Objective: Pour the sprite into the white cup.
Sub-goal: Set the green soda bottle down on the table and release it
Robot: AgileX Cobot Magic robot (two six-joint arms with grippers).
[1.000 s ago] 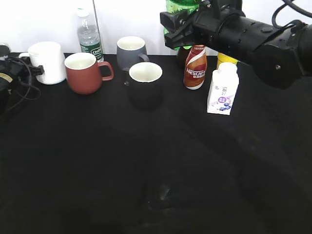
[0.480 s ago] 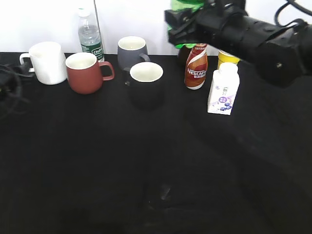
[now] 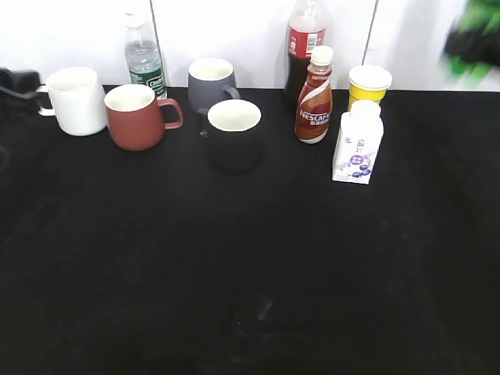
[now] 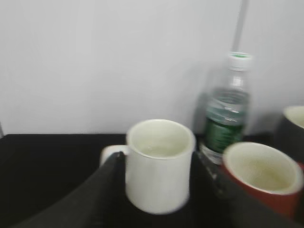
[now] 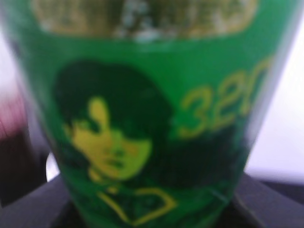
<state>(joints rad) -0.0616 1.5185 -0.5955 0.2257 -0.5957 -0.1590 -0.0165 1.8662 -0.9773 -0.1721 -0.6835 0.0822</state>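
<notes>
The sprite [image 5: 152,118] fills the right wrist view, its green and yellow label blurred. My right gripper [image 5: 147,209] is shut on it, with dark fingers at both lower corners. In the exterior view the sprite is a green blur [image 3: 475,35] at the top right edge, lifted off the table. The white cup [image 3: 76,105] stands upright at the back left. My left gripper [image 3: 19,82] is just left of it. In the left wrist view the cup [image 4: 159,175] shows between the open fingers [image 4: 157,159], handle to the left.
A red-brown mug [image 3: 134,117], a grey mug [image 3: 211,82] and a black mug [image 3: 233,134] stand right of the white cup. A water bottle [image 3: 143,55], cola bottle [image 3: 303,39], Nescafe bottle [image 3: 314,98], yellow cup [image 3: 369,84] and white carton [image 3: 357,141] line the back.
My right arm with the sprite has swung from above the back middle to the far top right. My left gripper has drawn back to the left of the white cup.
</notes>
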